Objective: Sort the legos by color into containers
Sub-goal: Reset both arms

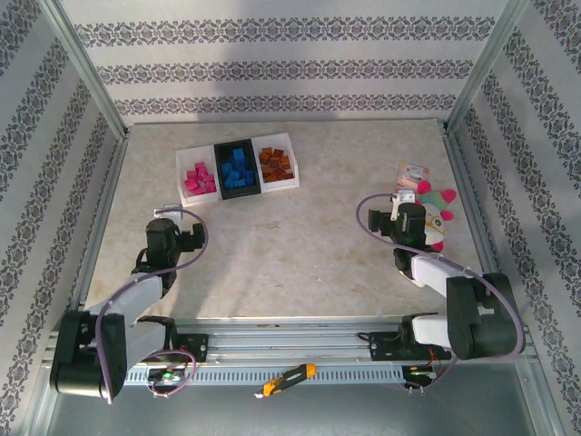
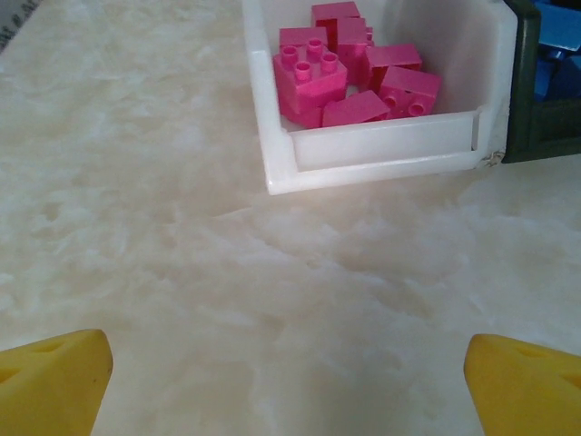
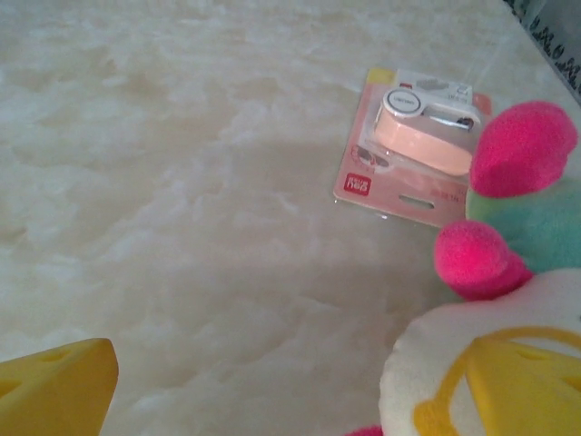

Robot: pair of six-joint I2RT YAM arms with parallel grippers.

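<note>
Three containers stand in a row at the back of the table. The left white tray (image 1: 182, 169) (image 2: 381, 150) holds magenta-pink legos (image 1: 200, 178) (image 2: 345, 77). The black tray (image 1: 221, 154) (image 2: 536, 127) holds blue legos (image 1: 238, 171) (image 2: 558, 23). The right white tray (image 1: 292, 156) holds brown-orange legos (image 1: 275, 163). My left gripper (image 1: 169, 223) (image 2: 290, 381) is open over bare table, short of the pink tray. My right gripper (image 1: 410, 207) (image 3: 290, 391) is open and holds nothing, its right fingertip (image 3: 522, 391) in front of the plush toy.
A pink-and-teal plush toy (image 1: 436, 207) (image 3: 526, 236) and a small pink-white packet (image 1: 413, 174) (image 3: 413, 145) lie at the right side by the right gripper. A yellow utility knife (image 1: 289, 377) rests on the front rail. Patterned walls enclose the table.
</note>
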